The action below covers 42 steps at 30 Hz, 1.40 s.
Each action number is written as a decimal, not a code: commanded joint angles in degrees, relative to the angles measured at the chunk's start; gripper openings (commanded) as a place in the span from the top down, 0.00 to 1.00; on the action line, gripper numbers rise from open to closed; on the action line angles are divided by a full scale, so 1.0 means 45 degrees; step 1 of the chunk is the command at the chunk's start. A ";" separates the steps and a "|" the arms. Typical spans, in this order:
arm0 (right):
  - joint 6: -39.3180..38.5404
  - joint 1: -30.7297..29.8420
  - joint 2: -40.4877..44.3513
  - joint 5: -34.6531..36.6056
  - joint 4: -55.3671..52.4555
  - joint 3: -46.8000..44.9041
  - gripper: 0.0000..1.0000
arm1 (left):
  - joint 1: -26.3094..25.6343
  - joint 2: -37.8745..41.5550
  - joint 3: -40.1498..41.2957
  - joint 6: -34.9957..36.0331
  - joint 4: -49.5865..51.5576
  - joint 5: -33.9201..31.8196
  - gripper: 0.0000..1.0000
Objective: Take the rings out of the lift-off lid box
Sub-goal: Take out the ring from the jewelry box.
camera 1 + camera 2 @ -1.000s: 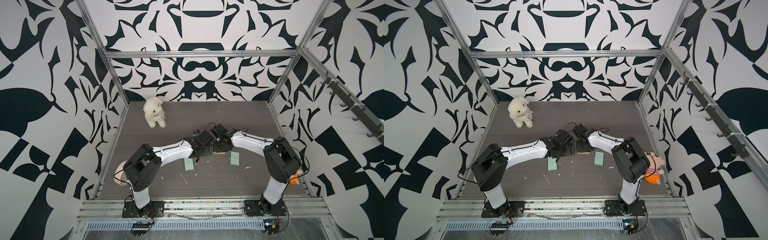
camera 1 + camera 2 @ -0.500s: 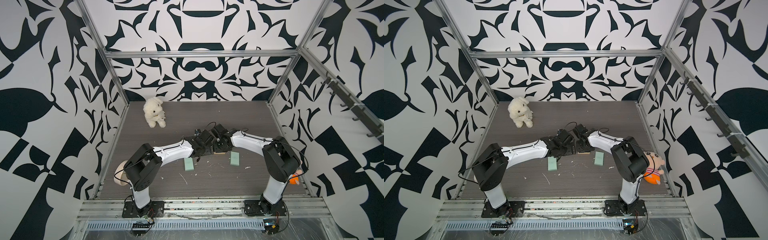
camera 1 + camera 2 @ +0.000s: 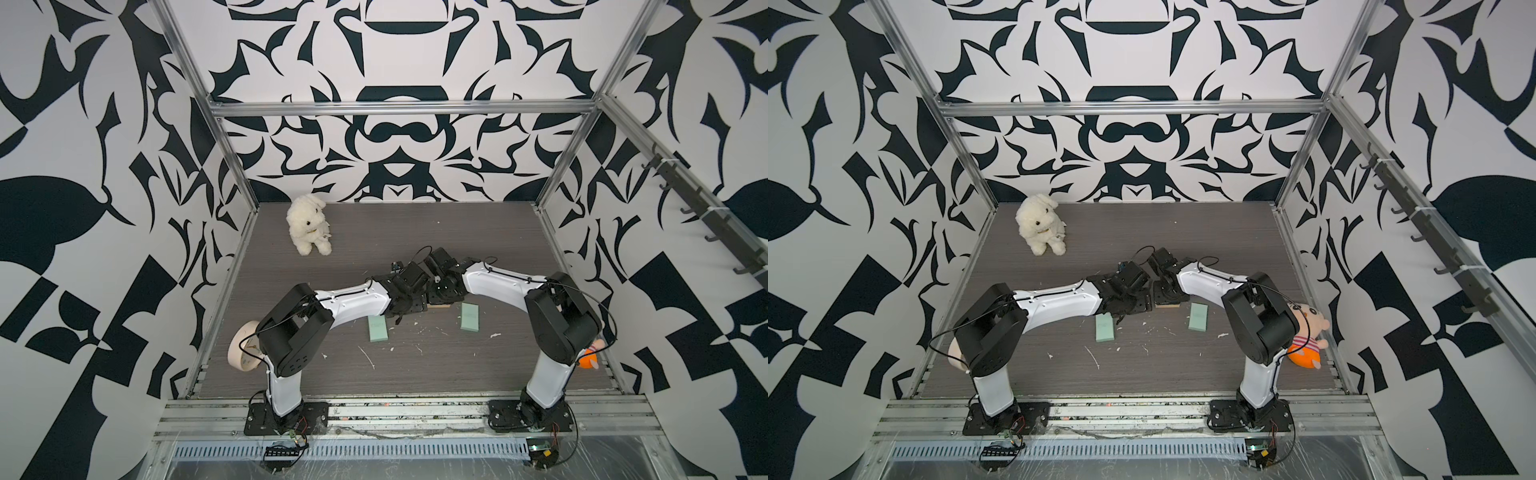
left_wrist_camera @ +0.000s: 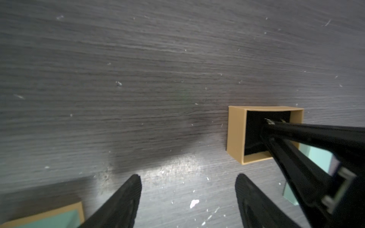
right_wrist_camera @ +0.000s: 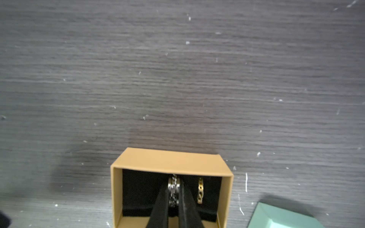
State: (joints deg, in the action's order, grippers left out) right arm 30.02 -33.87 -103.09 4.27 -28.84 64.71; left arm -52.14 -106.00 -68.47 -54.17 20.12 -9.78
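Tan cardboard box (image 5: 171,163), lid off: my right gripper (image 5: 174,185) is pinching a silver ring (image 5: 173,189) inside its black lining.
Nothing is lifting out yet; a gold ring (image 5: 200,190) is waiting beside it, my left gripper (image 4: 188,183) hovering wide open nearby.

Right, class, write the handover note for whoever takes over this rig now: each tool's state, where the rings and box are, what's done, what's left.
Right tool: shut on the silver ring, down inside the box.
Left tool: open, empty, over the table beside the box.
Gold ring: upright in the box's black lining, next to the silver ring.
Done: box open, silver ring pinched but not yet lifted out.
To do: lift the silver ring out and set it down, then fetch the gold one. Any further ring is hidden by the tool.
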 commanded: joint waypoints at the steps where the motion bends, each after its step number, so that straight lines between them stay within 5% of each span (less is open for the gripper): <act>1: 0.0087 0.0006 0.0484 -0.0705 0.0176 -0.0275 0.95 | -0.0015 -0.0146 -0.0332 -0.0139 -0.0202 0.0220 0.21; 32: 0.0360 0.0002 0.1663 -0.2146 0.0694 -0.1322 0.97 | -0.0110 -0.0852 -0.0390 -0.0757 -0.1442 0.1236 0.37; 42: 0.0399 -0.0013 0.2005 -0.2557 0.0962 -0.1411 0.97 | -0.0171 -0.1111 -0.0390 -0.0716 -0.1171 0.1148 0.55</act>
State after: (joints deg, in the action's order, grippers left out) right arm 31.51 -33.63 -96.77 -6.20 -25.45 58.74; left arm -52.64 -109.75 -68.79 -57.45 13.96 -4.86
